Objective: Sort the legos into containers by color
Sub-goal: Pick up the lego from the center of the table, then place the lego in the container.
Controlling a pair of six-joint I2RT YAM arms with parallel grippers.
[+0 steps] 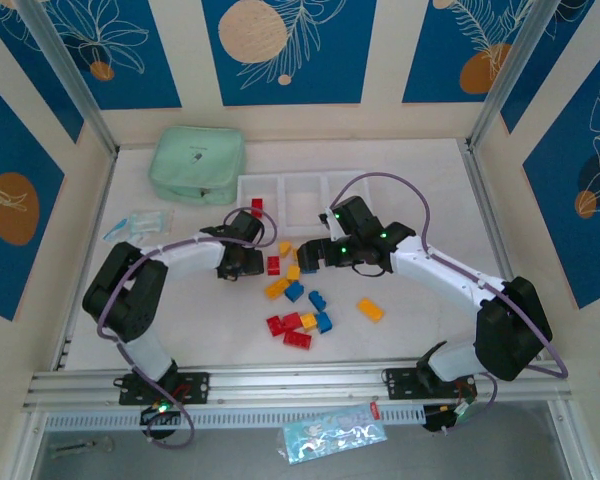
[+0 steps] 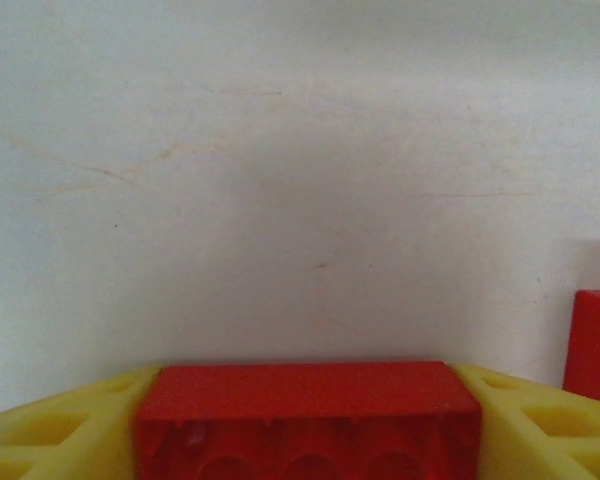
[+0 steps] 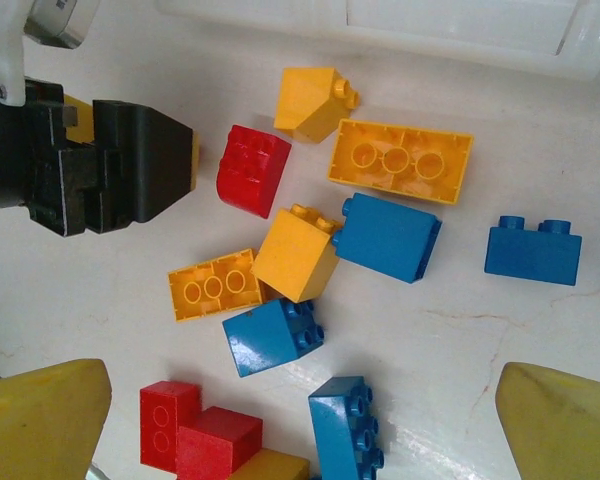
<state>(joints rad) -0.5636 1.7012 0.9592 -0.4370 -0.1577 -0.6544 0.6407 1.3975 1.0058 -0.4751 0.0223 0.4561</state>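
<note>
Loose legos lie mid-table: red (image 1: 298, 339), blue (image 1: 324, 322) and yellow (image 1: 371, 309). The three joined white containers (image 1: 310, 178) stand behind them, and a red lego (image 1: 256, 207) sits in the left one. My left gripper (image 1: 240, 264) is down at the table, closing on a red lego (image 2: 308, 415) that fills the gap between its yellow fingers (image 2: 50, 430). Another red lego (image 2: 592, 345) lies just to its right. My right gripper (image 3: 300, 425) hovers open over the pile, above a blue lego (image 3: 345, 430), with a second blue lego (image 3: 272, 335) and a yellow lego (image 3: 298, 255) just beyond it.
A mint-green pouch (image 1: 197, 165) lies at the back left, with a clear plastic bag (image 1: 140, 222) below it. The containers' near wall (image 3: 460, 25) runs along the top of the right wrist view. The left gripper's black body (image 3: 110, 165) sits beside a red lego (image 3: 252, 170).
</note>
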